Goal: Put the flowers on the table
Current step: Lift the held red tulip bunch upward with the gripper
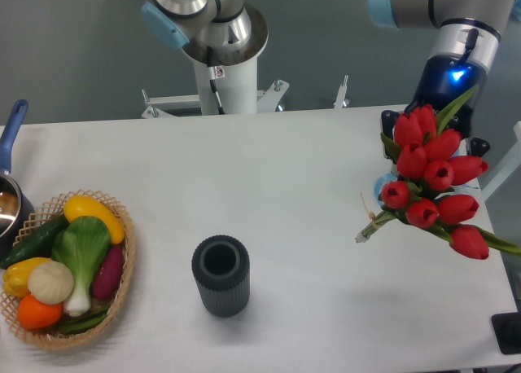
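1. Arm reaches down at the counter's (269, 169) right edge; hand (389, 195) hidden behind flowers (435, 186), grip unclear.
2. Flowers hang tilted over that edge.
3. Ribbed cylinder (221, 275) mid-front; vegetable basket (69, 267) left.

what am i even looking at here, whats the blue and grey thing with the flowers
That is a robot arm, seen by one fixed camera looking down across a white table. Its gripper is mostly hidden behind a bunch of red tulips, so I cannot see how the fingers stand. The flowers appear to be held up over the table's right side, stems pointing down-left. On the table stand a dark ribbed cylinder and, at the left, a wicker basket of vegetables. A pot with a blue handle peeks in at the left edge.
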Controlling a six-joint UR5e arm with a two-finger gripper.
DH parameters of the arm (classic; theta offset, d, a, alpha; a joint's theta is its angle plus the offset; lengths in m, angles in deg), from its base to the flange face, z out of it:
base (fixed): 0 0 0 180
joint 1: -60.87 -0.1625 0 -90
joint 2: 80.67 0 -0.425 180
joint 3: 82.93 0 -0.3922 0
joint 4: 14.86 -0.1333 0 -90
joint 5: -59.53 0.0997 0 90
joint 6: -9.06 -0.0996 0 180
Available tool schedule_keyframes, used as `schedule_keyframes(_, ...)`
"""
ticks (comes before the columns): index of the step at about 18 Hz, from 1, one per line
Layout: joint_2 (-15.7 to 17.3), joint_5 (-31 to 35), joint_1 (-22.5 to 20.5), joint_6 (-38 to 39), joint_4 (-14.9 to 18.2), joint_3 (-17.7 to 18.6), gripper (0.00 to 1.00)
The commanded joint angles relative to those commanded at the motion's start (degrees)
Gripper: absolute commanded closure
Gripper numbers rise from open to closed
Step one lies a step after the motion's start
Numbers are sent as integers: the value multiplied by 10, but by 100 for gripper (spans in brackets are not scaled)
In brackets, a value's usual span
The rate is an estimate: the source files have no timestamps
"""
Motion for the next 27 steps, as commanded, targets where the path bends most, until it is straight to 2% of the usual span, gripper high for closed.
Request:
schedule_keyframes(8, 8, 5, 1, 0, 1, 9, 61)
schedule_keyframes(10, 12, 39, 1, 0, 2, 9, 61)
schedule_keyframes(14, 28, 127, 6, 0, 4, 11, 61)
schedule_keyframes(16, 40, 195, 13, 0, 4, 16, 61)
schedule_keyframes(20, 49, 342, 59, -25, 7, 39, 61)
schedule_keyframes(25, 41, 489, 114, -93, 41, 52, 61)
schedule_keyframes(27, 22, 552, 138, -112, 42, 53, 61)
